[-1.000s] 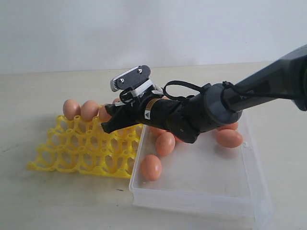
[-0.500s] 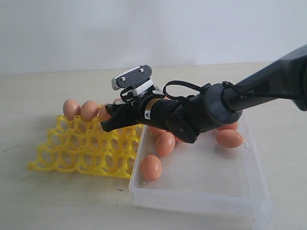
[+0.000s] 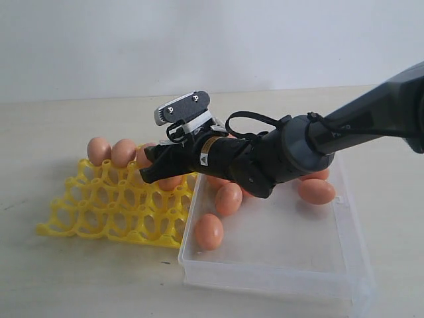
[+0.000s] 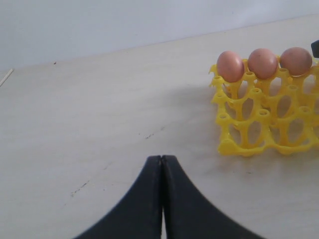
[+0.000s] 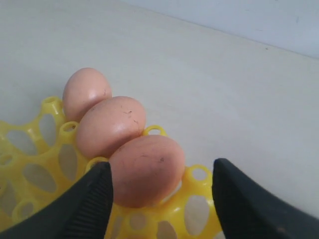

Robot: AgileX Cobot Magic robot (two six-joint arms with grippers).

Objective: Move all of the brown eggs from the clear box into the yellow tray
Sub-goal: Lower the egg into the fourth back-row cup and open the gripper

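Three smooth, matte orange-brown eggs (image 5: 110, 127) sit side by side in an edge row of the bright yellow openwork plastic egg tray (image 3: 86, 212). The right gripper (image 5: 162, 167) hovers over that row with fingers spread, the end egg between them. At least four more eggs (image 3: 209, 232) lie in the large clear plastic box (image 3: 278, 265), which touches the tray. The left gripper (image 4: 162, 164) is empty with its fingers pressed together, above the pale tabletop (image 4: 75, 124).
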